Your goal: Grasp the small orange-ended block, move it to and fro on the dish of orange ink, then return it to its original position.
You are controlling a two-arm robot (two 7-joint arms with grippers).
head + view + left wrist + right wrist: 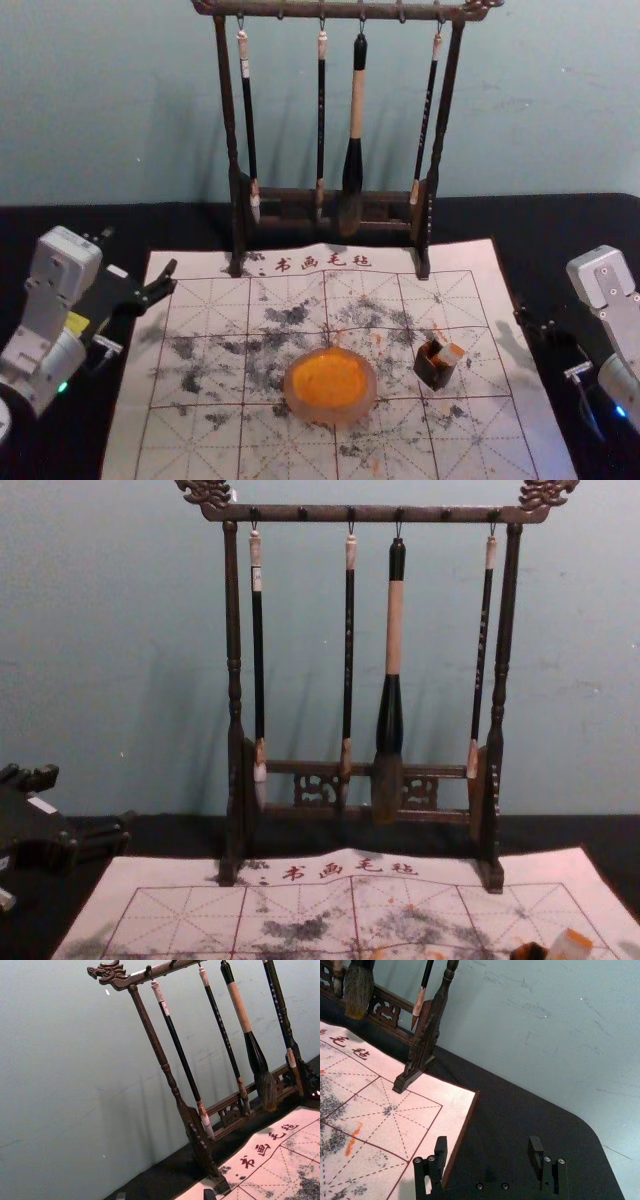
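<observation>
The small orange-ended block point(450, 355) leans in a dark square holder point(435, 366) on the mat's right half; the chest view shows the block point(571, 944) at its lower right. Left of the holder lies the round dish of orange ink point(330, 385). My left gripper point(138, 252) is open over the mat's left edge, its fingertips at the bottom of the left wrist view point(165, 1194). Beyond the mat's right edge, my right gripper point(537, 322) is open too; in the right wrist view the right gripper point(487, 1149) has nothing between its fingers.
Behind the dish stands a dark wooden rack point(433, 200) with several hanging brushes, the thickest brush point(354, 150) near its middle. The ink-stained calligraphy mat point(210, 300) lies on a black table point(560, 230), against a pale wall.
</observation>
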